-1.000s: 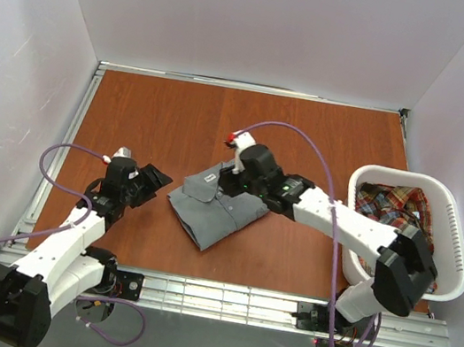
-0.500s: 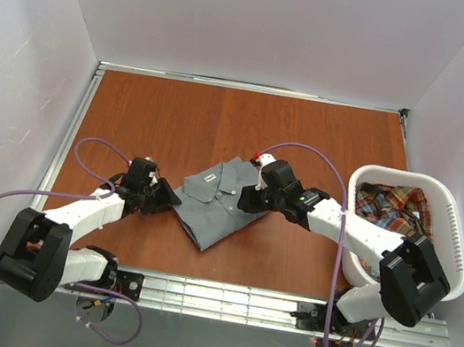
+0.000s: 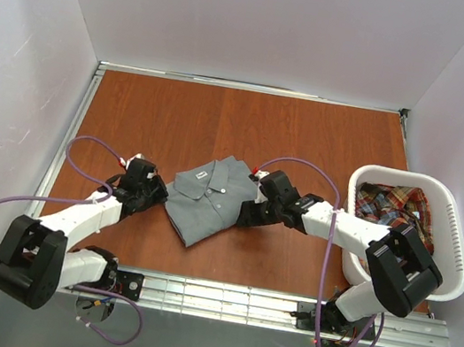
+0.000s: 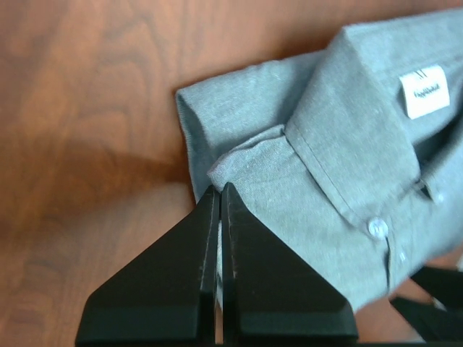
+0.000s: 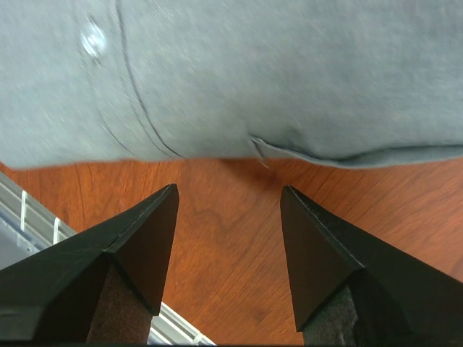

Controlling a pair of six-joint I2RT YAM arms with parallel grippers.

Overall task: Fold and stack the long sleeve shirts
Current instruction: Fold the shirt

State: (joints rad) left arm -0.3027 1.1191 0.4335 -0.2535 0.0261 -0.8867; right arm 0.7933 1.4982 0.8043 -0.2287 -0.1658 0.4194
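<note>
A folded mid-grey shirt (image 3: 209,198) with collar, buttons and a white neck label lies on the wooden table (image 3: 179,119). My left gripper (image 3: 159,195) is at its left edge, shut on a fold of the cloth. In the left wrist view the black fingertips (image 4: 219,189) meet at the folded left edge of the grey shirt (image 4: 340,144). My right gripper (image 3: 247,215) stands open at the shirt's right edge. In the right wrist view it (image 5: 228,189) is just short of the grey shirt (image 5: 253,72), with bare wood between. The plaid shirt (image 3: 392,206) lies crumpled in the basket.
A white slotted laundry basket (image 3: 460,259) stands at the table's right edge, beside the right arm. A metal rail (image 3: 219,297) runs along the near edge. White walls close in the left, back and right sides.
My left gripper reached the grey shirt's left edge and shut on it. The shirt then slid a little to the left. My right gripper came off the shirt to its right edge.
</note>
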